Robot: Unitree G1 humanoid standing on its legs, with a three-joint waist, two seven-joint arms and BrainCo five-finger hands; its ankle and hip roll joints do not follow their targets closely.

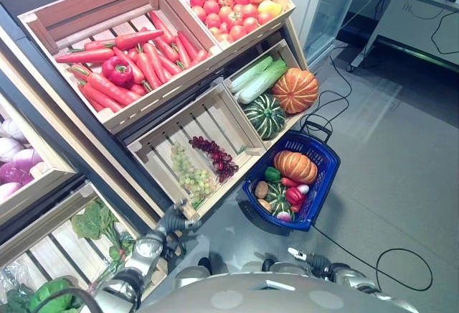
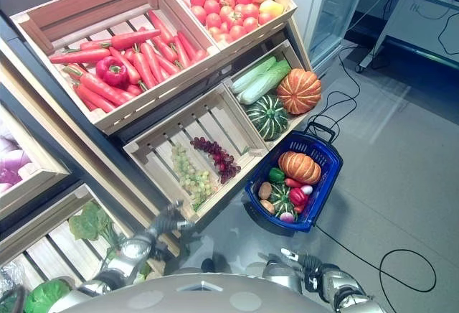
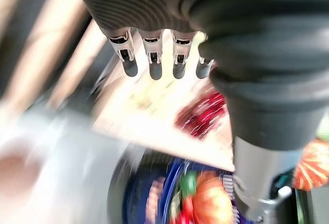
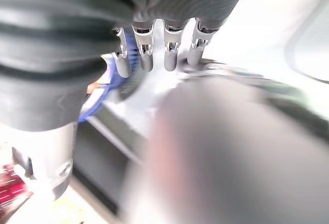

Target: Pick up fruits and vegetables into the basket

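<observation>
— Left eye view, item one: where does the blue basket (image 1: 320,176) sit?
— On the floor (image 1: 401,184) under the crates, holding a ribbed orange pumpkin (image 1: 295,166); left hand (image 1: 174,221) just beside the grape crate (image 1: 215,123), near it.
— Hands?
— Left wrist view: straight fingers (image 3: 154,59), empty. Right hand (image 4: 154,49) likewise, fingers straight, empty.

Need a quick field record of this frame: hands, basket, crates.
left hand: open, empty, low by the grape crate's front edge
right hand: open, empty
basket: blue, on the floor by the shelves; holds a pumpkin, peppers and other produce
grape crate: green grapes, red grapes
upper crates: carrots with a red pepper; tomatoes
</observation>
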